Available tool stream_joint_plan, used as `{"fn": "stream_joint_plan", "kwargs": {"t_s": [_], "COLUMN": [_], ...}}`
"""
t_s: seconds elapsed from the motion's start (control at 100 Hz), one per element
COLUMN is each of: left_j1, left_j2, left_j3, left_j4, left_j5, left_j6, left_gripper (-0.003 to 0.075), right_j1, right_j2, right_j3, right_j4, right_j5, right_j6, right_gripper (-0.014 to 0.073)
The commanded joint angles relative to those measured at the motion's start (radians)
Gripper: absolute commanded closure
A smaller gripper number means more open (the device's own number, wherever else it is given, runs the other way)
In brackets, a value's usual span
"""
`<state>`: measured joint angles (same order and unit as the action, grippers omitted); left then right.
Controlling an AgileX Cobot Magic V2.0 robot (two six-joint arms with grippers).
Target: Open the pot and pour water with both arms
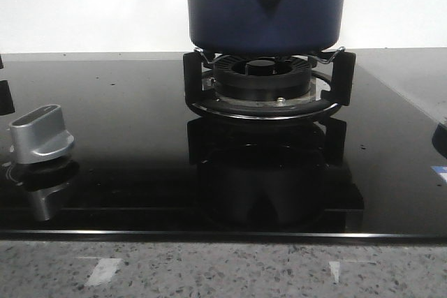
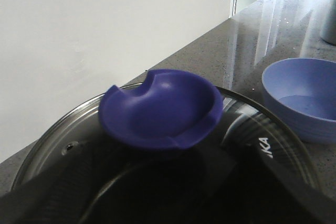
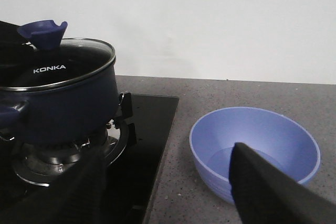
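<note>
Black glass cooktop (image 1: pixel 105 137) set in a speckled grey stone counter (image 3: pixel 236 98), plain white wall behind. In the front view the pot (image 1: pixel 265 5), dark navy, sits on the burner's black pan support (image 1: pixel 269 85), top cut off by the frame, pointed handle mount with its rivet facing the camera. Silver control knob (image 1: pixel 40 134) stands on the glass toward the left, reflection beneath it. Right wrist view shows the pot from the side, glass lid (image 3: pixel 58 66) on it with steel rim and KONKA lettering, blue cupped lid knob (image 3: pixel 44 32) on top. Light blue bowl (image 3: pixel 254 150) sits on the stone counter just off the cooktop's edge, apart from the pot, with what looks like a little water in the bottom. Right gripper (image 3: pixel 168 192) hangs low over the counter between pot and bowl, dark fingers (image 3: pixel 268 192) spread wide, nothing between them. Left wrist view is right above the lid, lid knob (image 2: pixel 160 111) filling the centre, bowl (image 2: pixel 304 98) off to one side. Left gripper (image 2: pixel 168 192) shows only as dark blurred shapes at the knob's base; cannot tell whether it grips the knob or how wide it stands.
</note>
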<state>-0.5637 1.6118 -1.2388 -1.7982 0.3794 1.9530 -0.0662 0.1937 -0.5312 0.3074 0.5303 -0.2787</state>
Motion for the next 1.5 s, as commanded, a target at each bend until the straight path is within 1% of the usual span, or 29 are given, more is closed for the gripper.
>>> {"fn": "stream_joint_plan", "kwargs": {"t_s": [0.0,0.18,0.3,0.45,0.51,0.72,0.9,1.07,1.39,1.49], "left_j1": [0.003,0.003,0.003,0.003,0.003,0.003,0.003,0.003,0.003,0.003], "left_j2": [-0.022,0.015,0.031,0.043,0.05,0.082,0.099,0.122,0.125,0.125], "left_j3": [-0.054,-0.096,-0.114,-0.118,-0.118,-0.142,-0.174,-0.194,-0.196,-0.196], "left_j4": [-0.074,-0.074,-0.074,-0.074,-0.074,-0.074,-0.074,-0.074,-0.074,-0.074], "left_j5": [0.023,0.022,0.005,-0.004,0.0,0.088,0.084,0.108,0.115,0.124], "left_j6": [0.007,0.007,0.007,0.007,0.007,0.007,0.007,0.007,0.007,0.007], "left_gripper": [0.0225,0.0225,0.0223,0.018,0.0181,0.0185,0.0185,0.0185,0.0186,0.021], "right_j1": [0.0,0.0,0.0,0.0,0.0,0.0,0.0,0.0,0.0,0.0], "right_j2": [0.023,0.023,0.023,0.023,0.023,0.023,0.023,0.023,0.023,0.023], "right_j3": [-0.022,-0.022,-0.022,-0.022,-0.022,-0.022,-0.022,-0.022,-0.022,-0.022], "right_j4": [0.012,0.012,0.012,0.012,0.014,0.014,0.033,0.037,0.037,0.037], "right_j5": [-0.067,-0.02,-0.018,-0.018,-0.022,-0.024,-0.024,-0.024,-0.024,-0.024], "right_j6": [-0.006,-0.006,-0.006,-0.006,-0.006,-0.006,-0.006,-0.006,-0.006,-0.006], "right_gripper": [0.0139,0.0139,0.0139,0.0139,0.0139,0.0139,0.0139,0.0139,0.0139,0.0139]}}
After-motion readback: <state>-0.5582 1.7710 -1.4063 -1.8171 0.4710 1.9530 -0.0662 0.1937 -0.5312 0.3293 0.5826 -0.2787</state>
